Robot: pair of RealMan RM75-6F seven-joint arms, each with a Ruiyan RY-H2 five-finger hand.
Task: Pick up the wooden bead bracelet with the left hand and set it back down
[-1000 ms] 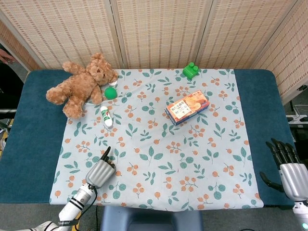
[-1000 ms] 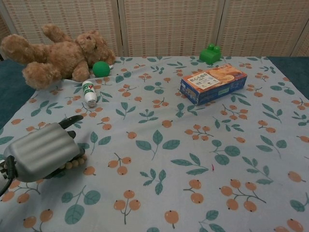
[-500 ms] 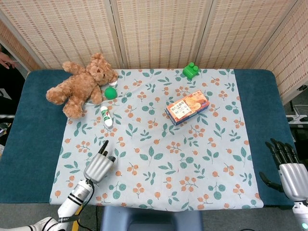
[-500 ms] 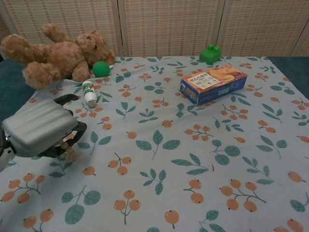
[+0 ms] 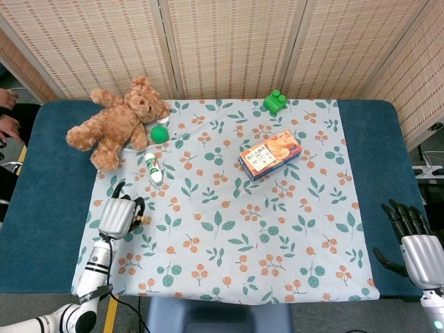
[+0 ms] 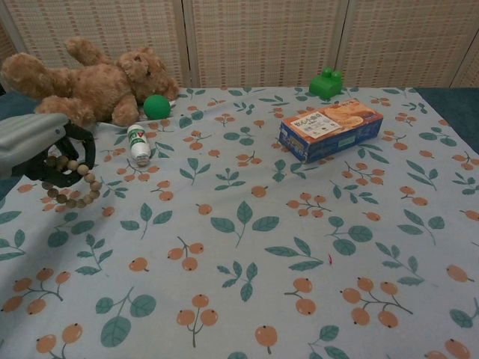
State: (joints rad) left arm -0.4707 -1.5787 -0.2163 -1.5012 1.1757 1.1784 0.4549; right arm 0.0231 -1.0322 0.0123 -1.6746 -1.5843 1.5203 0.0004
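My left hand (image 5: pixel 117 215) (image 6: pixel 39 143) is raised above the left part of the floral cloth, fingers curled around the wooden bead bracelet (image 6: pixel 72 182) (image 5: pixel 139 220). The ring of brown beads hangs below the fingers, clear of the cloth, in the chest view. In the head view only a few beads show beside the hand. My right hand (image 5: pixel 415 246) hovers past the cloth's right edge, near the table's front, fingers spread and holding nothing.
A brown teddy bear (image 5: pixel 118 120) lies at the back left with a green ball (image 5: pixel 160 133) and a small white bottle (image 5: pixel 153 167) beside it. An orange snack box (image 5: pixel 270 155) sits mid-cloth, a green block (image 5: pixel 275 102) behind it. The blue table (image 5: pixel 48 194) borders the cloth.
My left hand has risen off the cloth and moved left and back, carrying the bracelet, which now dangles free. The right hand has stayed put.
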